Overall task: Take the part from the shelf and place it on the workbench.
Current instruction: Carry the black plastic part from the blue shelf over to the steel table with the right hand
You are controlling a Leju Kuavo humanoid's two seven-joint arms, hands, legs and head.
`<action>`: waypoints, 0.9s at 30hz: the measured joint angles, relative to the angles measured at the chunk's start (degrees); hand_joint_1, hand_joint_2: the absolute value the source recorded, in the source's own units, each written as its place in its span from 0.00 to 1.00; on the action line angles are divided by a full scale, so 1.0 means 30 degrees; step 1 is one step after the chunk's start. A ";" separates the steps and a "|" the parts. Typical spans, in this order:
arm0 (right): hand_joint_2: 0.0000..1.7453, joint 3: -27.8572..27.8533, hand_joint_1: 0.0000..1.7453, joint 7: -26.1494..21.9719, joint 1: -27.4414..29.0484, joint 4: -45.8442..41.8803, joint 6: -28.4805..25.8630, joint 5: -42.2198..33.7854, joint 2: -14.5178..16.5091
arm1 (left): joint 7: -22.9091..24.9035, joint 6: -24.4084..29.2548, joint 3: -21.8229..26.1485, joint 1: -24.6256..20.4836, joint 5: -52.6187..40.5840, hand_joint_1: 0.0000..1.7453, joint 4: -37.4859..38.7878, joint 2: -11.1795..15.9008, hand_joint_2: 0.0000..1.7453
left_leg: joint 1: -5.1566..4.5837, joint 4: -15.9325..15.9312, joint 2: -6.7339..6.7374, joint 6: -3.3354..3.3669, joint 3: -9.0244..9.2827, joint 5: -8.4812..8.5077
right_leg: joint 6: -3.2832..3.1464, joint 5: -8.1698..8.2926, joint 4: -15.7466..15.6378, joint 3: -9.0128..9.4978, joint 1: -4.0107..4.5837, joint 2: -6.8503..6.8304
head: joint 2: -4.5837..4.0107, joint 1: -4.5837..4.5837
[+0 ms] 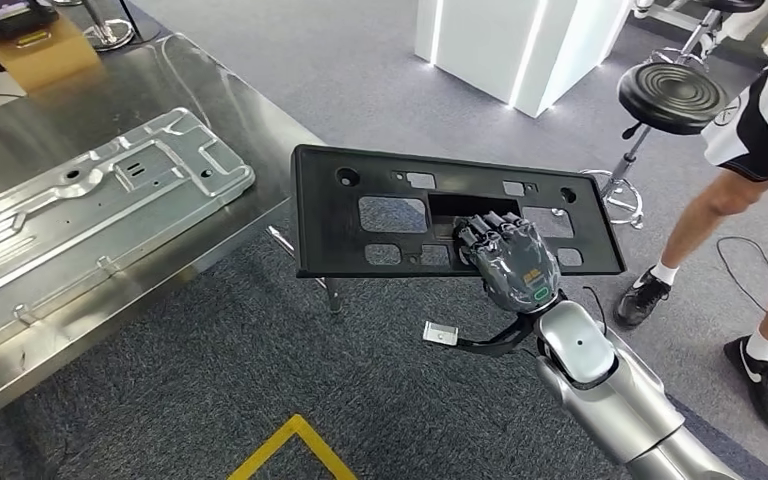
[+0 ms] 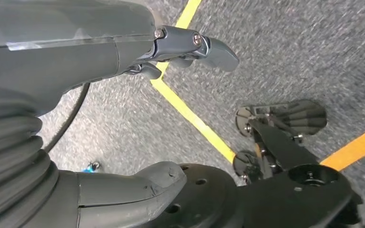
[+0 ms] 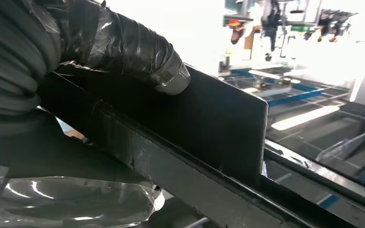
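While held, part (image 1: 400,215) long-axis crosswise

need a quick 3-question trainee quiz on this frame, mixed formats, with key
1. True or false: the black plastic panel already rests on the steel workbench.
2. Which hand holds the panel? A) left hand B) right hand C) a person's hand
3. Fill in: a stamped ____ sheet part lies on the workbench.

Key
1. False: it is held in the air, over the carpet beside the bench.
2. B. The left hand holds nothing, with floor and a yellow line past its fingers.
3. metal
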 joint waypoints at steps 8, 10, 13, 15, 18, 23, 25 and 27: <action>1.00 0.0266 1.00 -0.0067 -0.0728 0.0360 0.0503 -0.0295 0.0234 | -0.0100 -0.0288 0.0016 -0.0139 -0.0002 0.00 0.0000 0.0020 1.00 | 0.0184 -0.0365 -0.2138 0.0590 0.0291 0.0238 | 0.0418 -0.2201 0.5327 -0.2654 -0.0226 0.2485 | 0.0000 0.0016; 1.00 0.0399 1.00 -0.0142 -0.0967 0.0500 0.0812 -0.0394 0.0314 | -0.0102 -0.0393 0.0027 -0.0139 -0.0005 0.00 0.0000 0.0027 1.00 | 0.0193 -0.0200 -0.2744 0.0533 0.0298 0.0154 | 0.0385 -0.0837 0.3866 -0.2247 -0.0275 0.2673 | 0.0000 0.0014; 1.00 0.0687 1.00 -0.0270 -0.1709 0.0703 0.1436 -0.0490 0.0572 | -0.0093 -0.0628 0.0053 -0.0158 0.0040 0.00 0.0000 0.0040 1.00 | 0.0216 0.0126 -0.3483 0.0292 0.0094 0.0014 | 0.0254 0.0501 0.0869 -0.1094 -0.0429 0.3911 | -0.0002 0.0011; 1.00 0.0962 1.00 -0.0330 -0.2217 0.0840 0.1887 -0.0568 0.0867 | -0.0042 -0.0677 0.0091 -0.0126 0.0120 0.00 0.0000 0.0060 1.00 | 0.0283 0.0150 -0.3950 0.0047 -0.0121 0.0071 | 0.0130 0.0435 0.0466 -0.0960 -0.0372 0.4029 | -0.0002 0.0011; 1.00 0.1507 1.00 -0.0343 -0.3045 0.1067 0.2571 -0.0634 0.1455 | 0.0082 -0.0807 0.0171 -0.0015 0.0255 0.00 0.0000 0.0148 1.00 | 0.0277 0.0507 -0.3385 -0.0294 -0.0428 -0.0159 | -0.0249 0.0547 0.0182 -0.0806 -0.0427 0.3316 | 0.0000 -0.0020; 1.00 0.2838 1.00 -0.0210 -0.4070 0.1743 0.3312 -0.0638 0.2485 | 0.0375 -0.1144 0.0521 -0.0198 0.0437 0.00 0.0000 0.0340 1.00 | 0.0378 0.5050 -0.1433 -0.0641 -0.2802 -0.1945 | -0.0591 0.0467 0.0035 -0.0626 -0.0272 0.1900 | -0.0002 -0.0084; 1.00 0.3269 1.00 -0.0086 -0.4255 0.2031 0.3446 -0.0652 0.2932 | 0.0477 -0.1273 0.0603 -0.0166 0.0450 0.00 0.0000 0.0437 1.00 | 0.0405 0.3926 -0.1206 -0.0673 -0.2294 -0.1017 | -0.0541 0.0360 0.0056 -0.0537 -0.0266 0.1368 | -0.0002 -0.0086; 1.00 0.3543 1.00 0.0060 -0.4558 0.2251 0.3539 -0.0716 0.3281 | 0.0526 -0.1357 0.0632 -0.0165 0.0428 0.00 0.0000 0.0523 1.00 | 0.0292 0.1347 -0.0377 -0.0558 -0.0979 0.0071 | -0.0411 0.0211 0.0085 -0.0400 -0.0196 0.0884 | -0.0004 -0.0087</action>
